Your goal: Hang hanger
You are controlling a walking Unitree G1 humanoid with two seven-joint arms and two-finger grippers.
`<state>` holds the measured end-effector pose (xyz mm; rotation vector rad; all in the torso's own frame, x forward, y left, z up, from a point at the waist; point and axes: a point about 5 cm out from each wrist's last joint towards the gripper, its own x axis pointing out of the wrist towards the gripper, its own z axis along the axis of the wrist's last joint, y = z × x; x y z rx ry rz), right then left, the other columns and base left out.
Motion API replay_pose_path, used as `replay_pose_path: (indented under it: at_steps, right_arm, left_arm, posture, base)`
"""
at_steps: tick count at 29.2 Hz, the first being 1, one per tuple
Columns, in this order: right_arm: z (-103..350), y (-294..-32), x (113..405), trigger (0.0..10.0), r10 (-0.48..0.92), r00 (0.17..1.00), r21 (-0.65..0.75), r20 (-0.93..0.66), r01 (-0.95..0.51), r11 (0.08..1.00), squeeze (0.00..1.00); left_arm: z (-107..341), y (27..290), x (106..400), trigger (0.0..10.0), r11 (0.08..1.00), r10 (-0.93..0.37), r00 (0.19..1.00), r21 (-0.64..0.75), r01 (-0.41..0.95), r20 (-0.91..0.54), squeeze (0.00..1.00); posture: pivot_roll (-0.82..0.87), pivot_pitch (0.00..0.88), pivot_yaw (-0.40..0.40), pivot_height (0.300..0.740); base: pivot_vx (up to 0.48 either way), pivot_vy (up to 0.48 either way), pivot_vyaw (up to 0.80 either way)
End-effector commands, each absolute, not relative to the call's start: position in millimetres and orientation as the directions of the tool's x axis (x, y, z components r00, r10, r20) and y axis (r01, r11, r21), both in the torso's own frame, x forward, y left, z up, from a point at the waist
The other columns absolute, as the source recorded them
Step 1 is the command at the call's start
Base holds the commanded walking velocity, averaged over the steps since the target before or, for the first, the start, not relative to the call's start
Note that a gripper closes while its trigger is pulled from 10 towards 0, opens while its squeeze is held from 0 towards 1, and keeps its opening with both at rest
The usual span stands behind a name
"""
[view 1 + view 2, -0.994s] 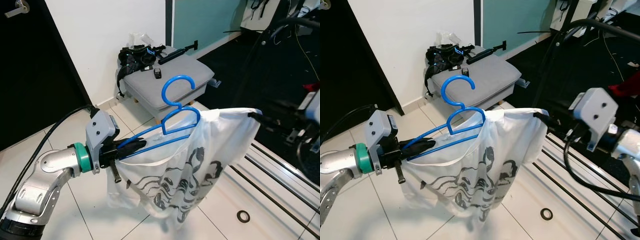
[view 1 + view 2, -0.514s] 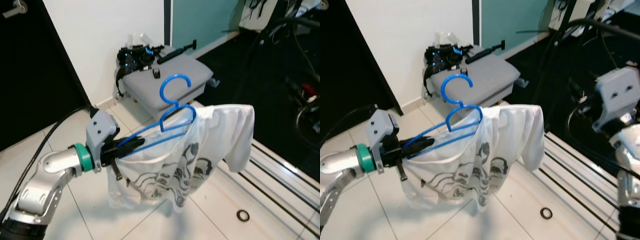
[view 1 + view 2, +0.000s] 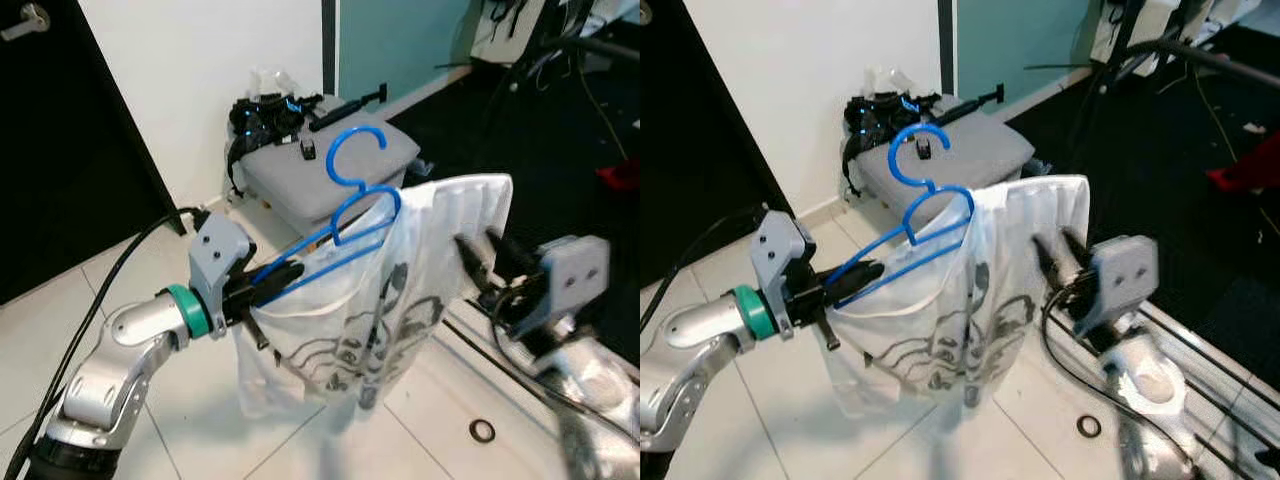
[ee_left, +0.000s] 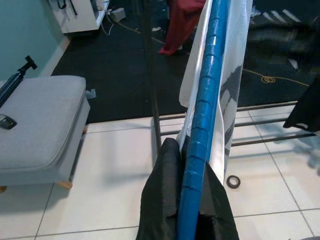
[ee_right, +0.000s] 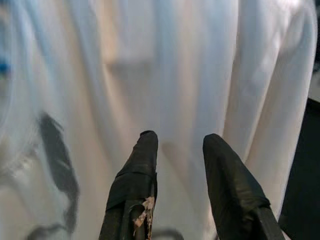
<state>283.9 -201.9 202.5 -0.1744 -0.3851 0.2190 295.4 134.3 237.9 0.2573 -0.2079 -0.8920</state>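
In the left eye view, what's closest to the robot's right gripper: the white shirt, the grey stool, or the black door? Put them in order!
From the right gripper:
1. White shirt, right at the fingertips.
2. Grey stool, behind the shirt by the wall.
3. Black door, far off on the robot's left.

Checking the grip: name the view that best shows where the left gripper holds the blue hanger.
Left wrist view: the left gripper is shut on the blue hanger bar, close up. The eye views show the grip small, from the side.
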Motion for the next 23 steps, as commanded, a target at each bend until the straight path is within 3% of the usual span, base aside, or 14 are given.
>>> replay_pose_path:
  at_steps: [1,18,19,20,23]
  right_arm:
    - [200.6,-205.1,283.4,10.0,0.212,0.908,-0.223,0.361,-0.136,0.965,0.0]
    - [222.8,-205.9,298.1,10.0,0.186,0.88,-0.267,0.437,-0.07,0.961,0.0]
    - [222.3,-206.6,299.0,2.9,0.177,0.883,-0.267,0.435,-0.061,0.962,0.0]
    - [221.5,-207.4,299.9,0.0,0.167,0.887,-0.266,0.431,-0.052,0.962,0.0]
    - [220.2,-209.3,301.0,0.0,0.149,0.892,-0.256,0.426,-0.039,0.966,0.0]
  left_arm:
    - [245.5,132.9,290.4,0.0,0.579,-0.808,0.58,0.313,0.753,0.1,0.0]
    - [241.4,132.8,284.3,0.0,0.556,-0.82,0.567,0.332,0.762,0.072,0.0]
    - [241.2,132.6,284.4,0.0,0.557,-0.82,0.568,0.331,0.761,0.072,0.0]
    - [240.9,132.6,284.8,0.0,0.558,-0.819,0.569,0.331,0.761,0.072,0.0]
    - [240.6,132.8,285.3,0.0,0.559,-0.818,0.571,0.331,0.76,0.072,0.0]
  posture:
    - [-0.16,0.187,0.155,0.74]
    - [-0.15,0.193,0.143,0.74]
    - [-0.15,0.193,0.143,0.74]
    - [-0.15,0.193,0.143,0.74]
    - [-0.15,0.194,0.143,0.74]
  base:
    - [0.0,0.0,0.0]
    - [0.0,0.0,0.0]
    - [0.0,0.0,0.0]
    - [0.0,0.0,0.0]
    - [0.0,0.0,0.0]
